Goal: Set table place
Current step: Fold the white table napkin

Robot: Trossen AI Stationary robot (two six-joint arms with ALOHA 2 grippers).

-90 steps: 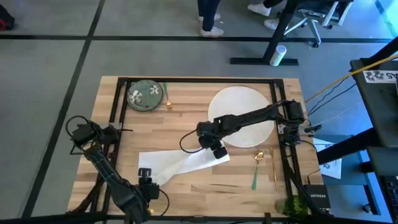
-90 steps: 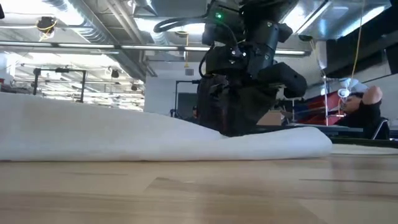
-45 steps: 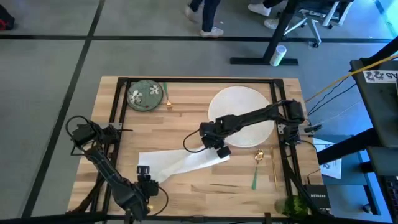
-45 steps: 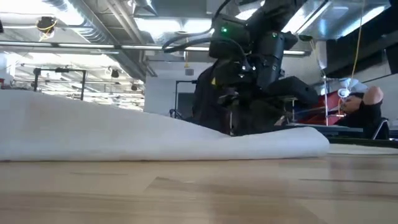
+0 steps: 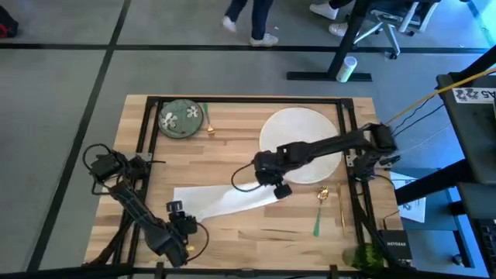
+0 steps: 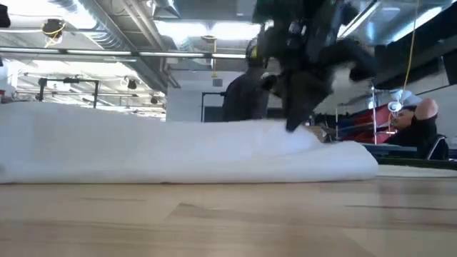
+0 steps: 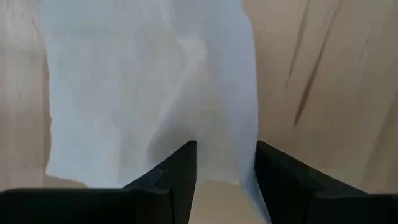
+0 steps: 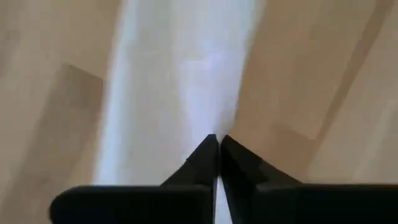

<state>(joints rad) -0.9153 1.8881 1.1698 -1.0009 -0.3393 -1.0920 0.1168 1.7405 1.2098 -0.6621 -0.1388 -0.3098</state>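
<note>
Butcher-block boards of the table (image 5: 232, 167) carry the whole setting, and the white napkin (image 5: 225, 203) lies stretched across the near middle as a long, half-flattened strip, which suggests it is being pulled straight between the two arms. The right gripper (image 8: 217, 144) sits over the napkin's right end, its jaws pinched together on a fold of the cloth. In the low view that end appears to rest on the boards. The left gripper (image 7: 225, 163) hangs at the napkin's left end with its jaws parted and the cloth edge between them, not yet clamped, probably ready to anchor that side. Just beyond the right arm the large white plate (image 5: 301, 143) rests at the far right, likely the centre of the place. The small green flowered dish (image 5: 180, 119) waits at the far left with one gold piece of cutlery (image 5: 208, 128) beside it, while a green-handled utensil (image 5: 317, 221) lies near right. A green object at the near right corner is cut off, so I cannot name it. Whether the right jaws grip one layer or several is hidden, and the low view blurs that arm.
</note>
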